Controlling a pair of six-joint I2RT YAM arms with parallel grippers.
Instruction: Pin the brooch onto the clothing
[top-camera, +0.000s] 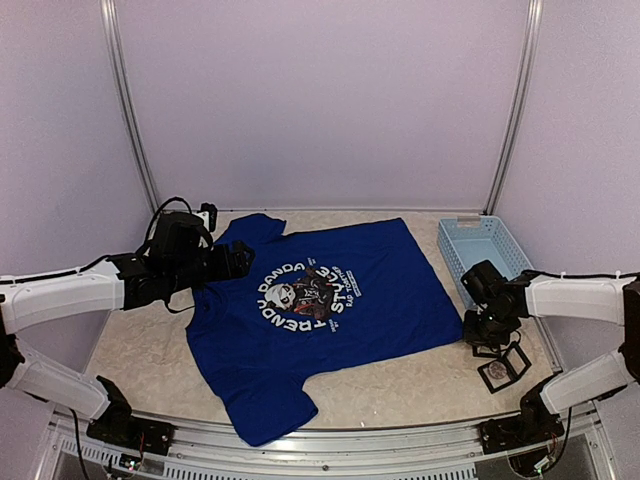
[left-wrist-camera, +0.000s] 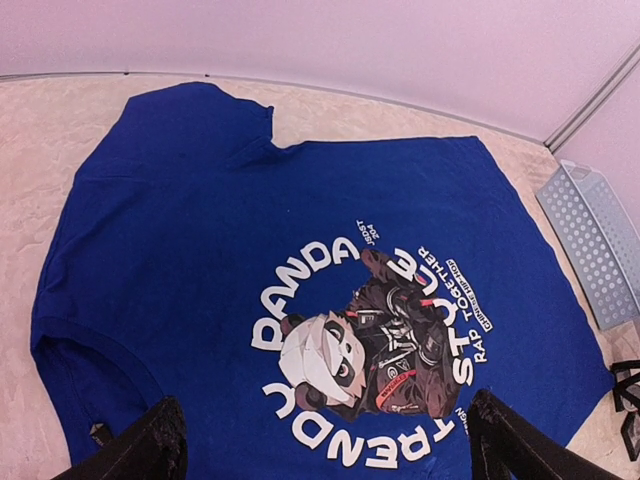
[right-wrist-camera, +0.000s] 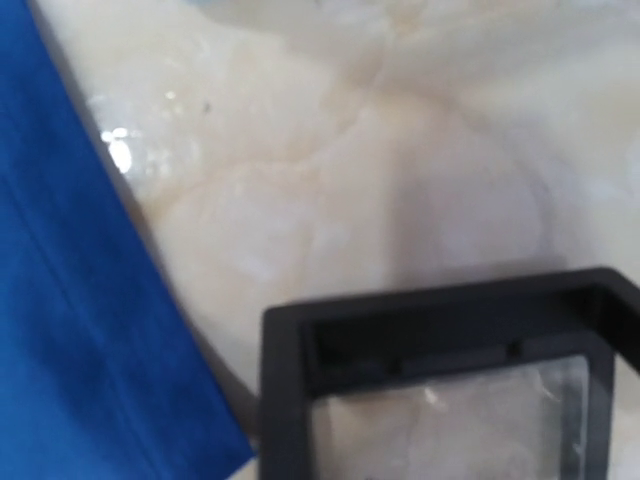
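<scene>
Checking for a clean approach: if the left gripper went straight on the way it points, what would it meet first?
Most likely the blue T-shirt, around its panda print; nothing shows between it and the open left gripper, though depth is unclear.

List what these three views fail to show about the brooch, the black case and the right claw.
- Brooch: in the top view, anything inside the case is too small to identify. In the right wrist view, the case window is blurred and cut off by the bottom edge.
- Right claw: in the top view, the wrist hides its fingers. Its own camera shows none, so open or shut is unclear.
- Whether it touches the case: unclear in both views.
</scene>
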